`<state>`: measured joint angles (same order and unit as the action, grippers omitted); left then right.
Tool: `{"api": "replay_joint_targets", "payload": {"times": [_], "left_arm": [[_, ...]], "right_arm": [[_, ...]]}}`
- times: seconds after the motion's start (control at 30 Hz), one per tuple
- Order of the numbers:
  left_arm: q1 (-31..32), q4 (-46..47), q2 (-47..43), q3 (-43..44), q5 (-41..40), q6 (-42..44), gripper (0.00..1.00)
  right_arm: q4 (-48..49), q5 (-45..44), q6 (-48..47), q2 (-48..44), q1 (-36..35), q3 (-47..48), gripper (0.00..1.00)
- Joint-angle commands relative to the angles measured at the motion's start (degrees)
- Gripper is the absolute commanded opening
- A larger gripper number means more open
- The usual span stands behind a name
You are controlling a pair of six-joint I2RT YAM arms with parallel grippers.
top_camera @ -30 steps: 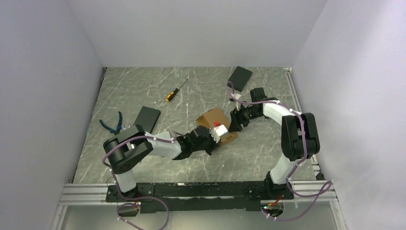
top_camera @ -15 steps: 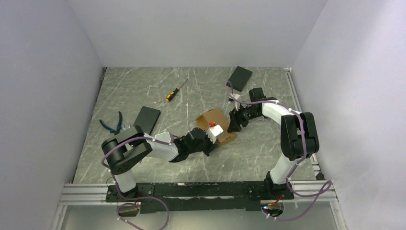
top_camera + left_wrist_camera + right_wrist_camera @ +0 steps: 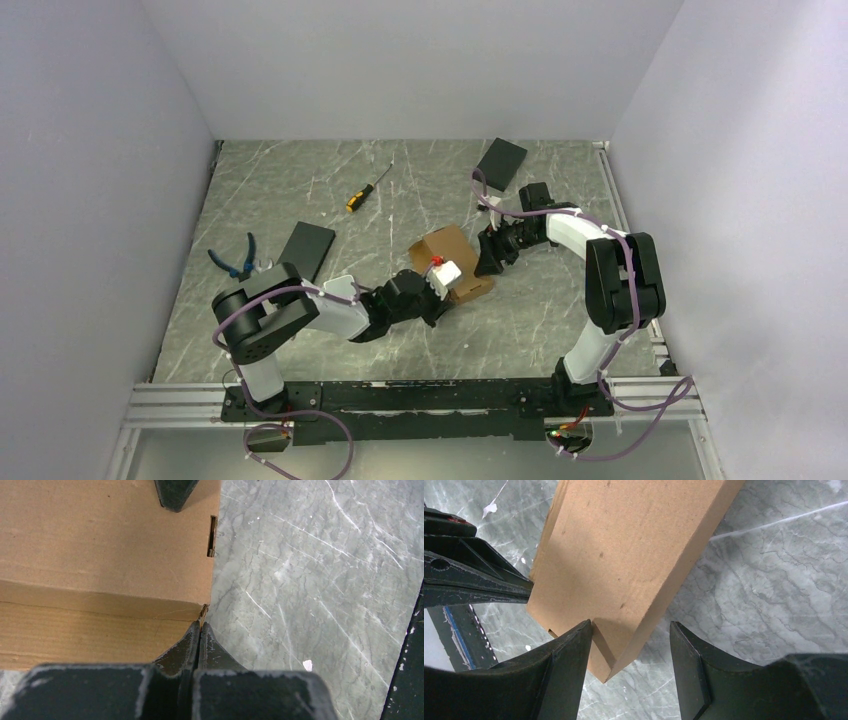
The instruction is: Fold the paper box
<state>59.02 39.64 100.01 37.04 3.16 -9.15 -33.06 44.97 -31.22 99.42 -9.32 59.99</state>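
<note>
bracing the paper box [image 3: 445, 246], which sits right of the screwdriver [image 3: 367, 188] and nearer the arms. left gripper [image 3: 200, 630] jaws together, tips against a box corner. right gripper [image 3: 629, 626] jaws apart, straddling the far corner, not clamped. judgement: use left as backstop, press right squarely so creases don't buckle

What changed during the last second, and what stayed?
The left gripper drew slightly left, toward its base, jaws shut at a corner of the paper box. Nothing was taken or released. The right gripper, open around another corner, the screwdriver and the pliers stayed put.
</note>
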Motion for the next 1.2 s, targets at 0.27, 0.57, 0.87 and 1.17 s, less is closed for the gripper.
{"api": "replay_joint_targets", "payload": {"times": [0.27, 0.57, 0.87, 1.17], "left_arm": [[-0.4, 1.7, -0.1, -1.4, -1.6, -2.0, 0.0], [-0.4, 4.0, 0.2, -3.1, -1.7, -2.8, 0.0], [-0.4, 5.2, 0.6, -3.2, -1.3, -2.4, 0.0], [-0.4, 8.5, 1.4, -4.9, -1.5, -2.5, 0.0]], "right_arm": [[0.3, -6.3, -1.6, 1.9, -0.3, 0.6, 0.61], [0.3, -6.7, -1.4, 2.3, -0.5, 0.7, 0.61], [0.2, -6.9, -1.4, 2.4, -0.7, 0.7, 0.61], [0.1, -6.9, -1.6, 2.6, -0.9, 0.8, 0.61]]}}
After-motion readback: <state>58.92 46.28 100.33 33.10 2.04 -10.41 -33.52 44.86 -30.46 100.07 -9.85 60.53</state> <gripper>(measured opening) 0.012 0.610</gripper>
